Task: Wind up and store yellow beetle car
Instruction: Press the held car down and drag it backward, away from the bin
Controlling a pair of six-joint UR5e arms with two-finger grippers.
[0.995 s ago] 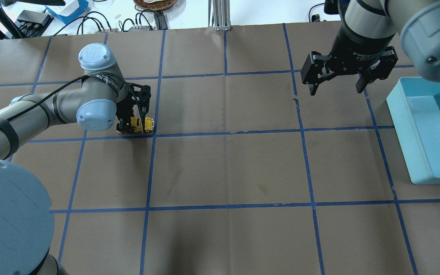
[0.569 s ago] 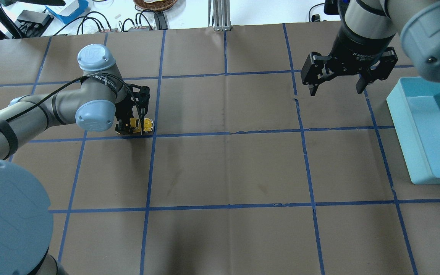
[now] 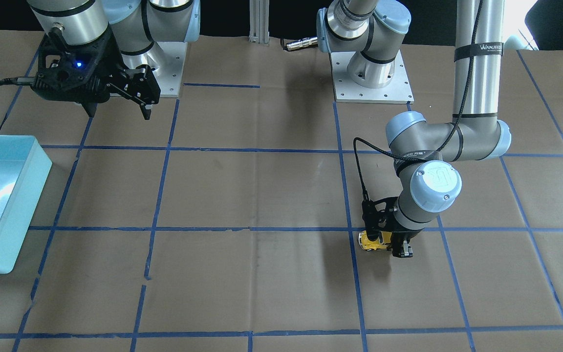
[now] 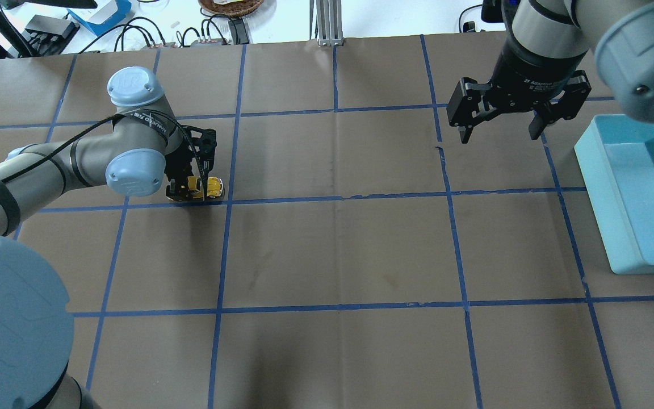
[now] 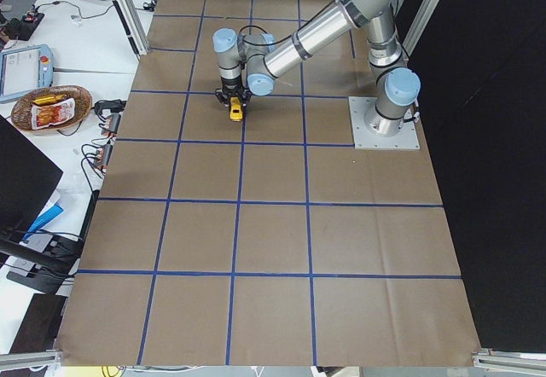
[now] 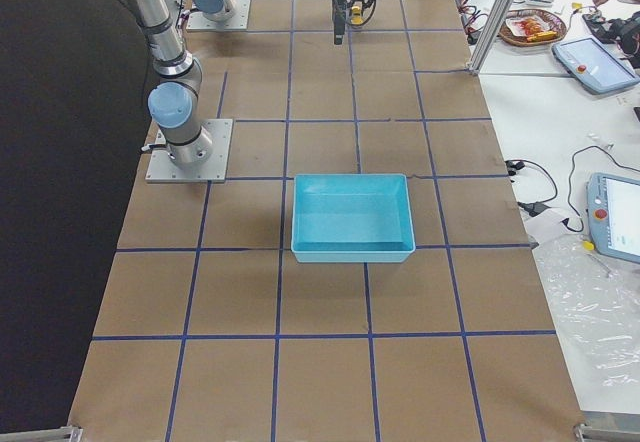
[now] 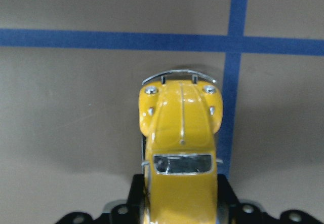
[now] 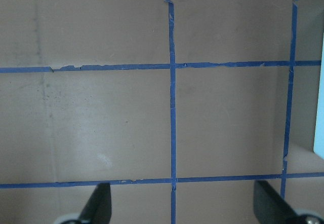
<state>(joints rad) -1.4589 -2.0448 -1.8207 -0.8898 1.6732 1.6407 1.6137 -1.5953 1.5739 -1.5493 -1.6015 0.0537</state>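
Left gripper (image 4: 191,191) is clamped on the yellow beetle car (image 7: 179,133) at table level; right gripper (image 4: 498,136), jaws spread wide and unloaded, hangs near the turquoise bin (image 4: 596,204).

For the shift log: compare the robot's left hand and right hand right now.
The left hand is shut on the yellow beetle car; the right hand is open and empty. The left hand is down at the table; the right hand hangs above it. The left hand is far from the blue bin; the right hand is near it. Both are black and point downward.
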